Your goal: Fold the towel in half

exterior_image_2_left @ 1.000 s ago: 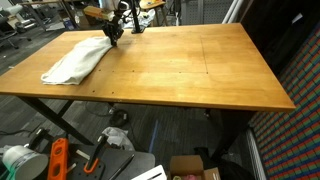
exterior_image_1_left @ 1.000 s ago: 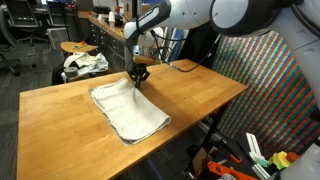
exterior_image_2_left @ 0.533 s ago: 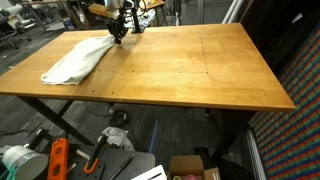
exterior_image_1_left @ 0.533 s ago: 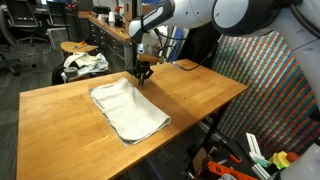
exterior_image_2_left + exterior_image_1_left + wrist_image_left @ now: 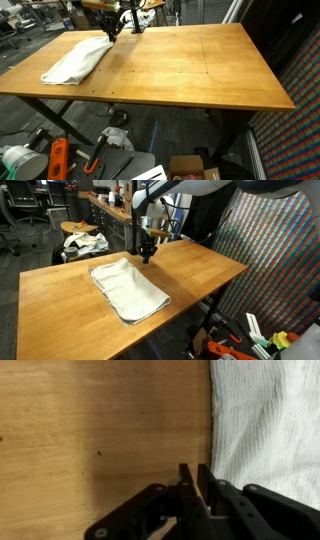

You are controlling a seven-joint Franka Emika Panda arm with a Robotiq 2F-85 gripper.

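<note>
A white towel (image 5: 128, 288) lies folded on the wooden table (image 5: 200, 275), near its middle. It shows in both exterior views (image 5: 78, 60) and fills the upper right of the wrist view (image 5: 265, 425). My gripper (image 5: 146, 257) hangs just above the table beside the towel's far edge and also shows from the opposite side (image 5: 113, 36). In the wrist view the fingers (image 5: 194, 468) are close together with nothing between them, over bare wood just beside the towel's edge.
A flat brown object (image 5: 186, 246) is attached to my arm just above the gripper. A stool with a bundle of cloth (image 5: 84, 242) stands behind the table. Tools and boxes (image 5: 60, 160) sit low down beside the table.
My gripper has lifted off the towel's far edge and moved slightly up and away from it. The towel has stayed flat on the table.
</note>
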